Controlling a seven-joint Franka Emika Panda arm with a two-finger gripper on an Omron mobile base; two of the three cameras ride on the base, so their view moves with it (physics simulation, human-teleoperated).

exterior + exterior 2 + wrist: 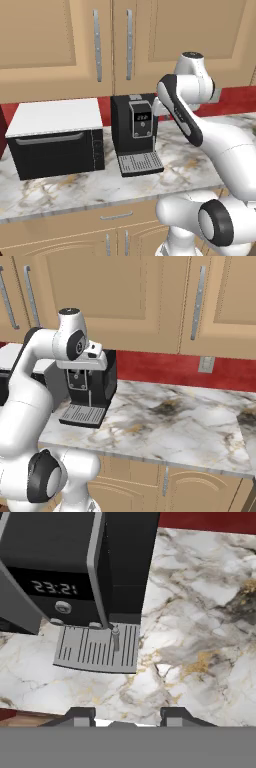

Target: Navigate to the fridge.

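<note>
From the left, a small black oven (55, 137) with a white top sits on the marble surface (170, 426), then a coffee machine (135, 134), then bare stone. The fingers (126, 716) hang parted and empty in front of the drip tray (97, 648). The fridge is somewhere beyond these frames. Judged heavy and rigid, it needs approaching, not gripping.
</note>
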